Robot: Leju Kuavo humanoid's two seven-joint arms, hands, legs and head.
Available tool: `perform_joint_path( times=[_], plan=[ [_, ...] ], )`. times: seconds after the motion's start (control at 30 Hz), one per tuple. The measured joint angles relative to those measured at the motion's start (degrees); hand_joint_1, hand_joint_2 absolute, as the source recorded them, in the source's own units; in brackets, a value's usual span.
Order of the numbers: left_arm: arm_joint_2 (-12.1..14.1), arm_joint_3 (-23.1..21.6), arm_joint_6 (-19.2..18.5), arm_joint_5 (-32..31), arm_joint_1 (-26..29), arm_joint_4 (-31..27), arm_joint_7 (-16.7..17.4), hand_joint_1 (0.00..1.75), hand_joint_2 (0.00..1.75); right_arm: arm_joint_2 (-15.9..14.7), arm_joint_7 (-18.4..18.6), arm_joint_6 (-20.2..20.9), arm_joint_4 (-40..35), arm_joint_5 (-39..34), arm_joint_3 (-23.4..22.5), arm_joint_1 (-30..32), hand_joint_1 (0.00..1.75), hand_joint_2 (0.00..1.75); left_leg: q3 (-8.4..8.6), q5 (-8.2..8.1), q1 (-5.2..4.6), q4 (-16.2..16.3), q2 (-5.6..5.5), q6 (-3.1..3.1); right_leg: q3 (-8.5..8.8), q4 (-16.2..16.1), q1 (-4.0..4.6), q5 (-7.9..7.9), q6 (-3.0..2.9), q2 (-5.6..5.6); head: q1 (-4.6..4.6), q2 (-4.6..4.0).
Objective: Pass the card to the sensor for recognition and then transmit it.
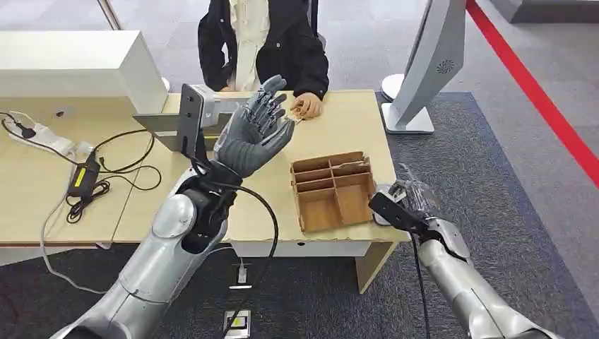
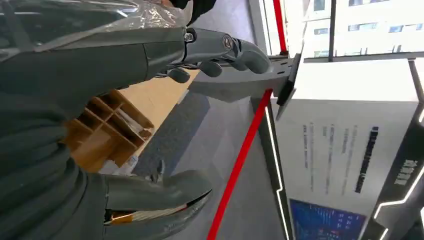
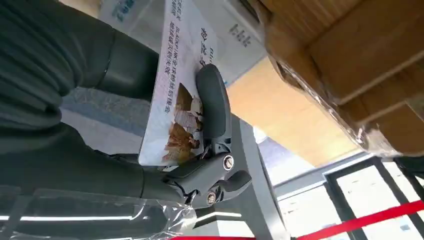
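Card in the right hand, handover yet to come

The right hand (image 3: 200,150) clasped the card (image 3: 172,100) just off the desk's (image 1: 353,120) near right corner, beside the wooden tray (image 1: 332,189); a white printed card with a picture, it looked flat and stiff. The left hand (image 1: 258,131) hung released, fingers spread, near the person's hand (image 1: 307,106) at the far edge; sensing and passing, I judged, remained.
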Motion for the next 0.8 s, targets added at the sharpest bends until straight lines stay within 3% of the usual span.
perform_joint_path(
  times=[0.3,0.43,0.63,0.8],
  plan=[
    [-0.2,0.0,0.1,-0.1,-0.4,0.0,-0.4,0.00,1.75,-0.6,0.0,0.0,-3.3,0.4,0.0,-3.8,1.75,1.75,0.01,0.01,0.00,0.0,0.01,-0.01,0.00,0.0,0.00,0.00,0.00,0.00,0.00,0.00],
    [-0.3,-0.1,1.8,0.6,-1.3,0.0,-0.6,0.00,1.75,-1.1,-0.1,-0.1,-4.5,1.1,0.0,-6.6,1.75,1.75,0.01,0.01,0.00,0.0,0.02,-0.01,-0.02,0.0,-0.01,0.01,0.00,0.00,-0.02,0.00],
    [-0.3,-1.1,3.2,2.2,-2.3,0.0,-1.5,0.00,1.75,-2.1,-3.0,-3.3,-4.6,4.4,0.0,-11.5,1.75,1.75,-0.01,0.01,-0.01,0.0,0.01,-0.01,-0.02,0.0,-0.01,0.01,0.01,0.00,0.00,0.00],
    [-0.3,-1.4,2.7,2.6,-2.6,0.2,-2.3,0.00,1.75,-2.2,-5.1,-2.8,-4.0,5.4,0.0,-17.2,1.75,1.75,-0.01,0.01,-0.03,0.0,0.02,-0.01,-0.04,0.0,-0.02,0.01,0.00,0.04,0.00,0.00]
  ],
)
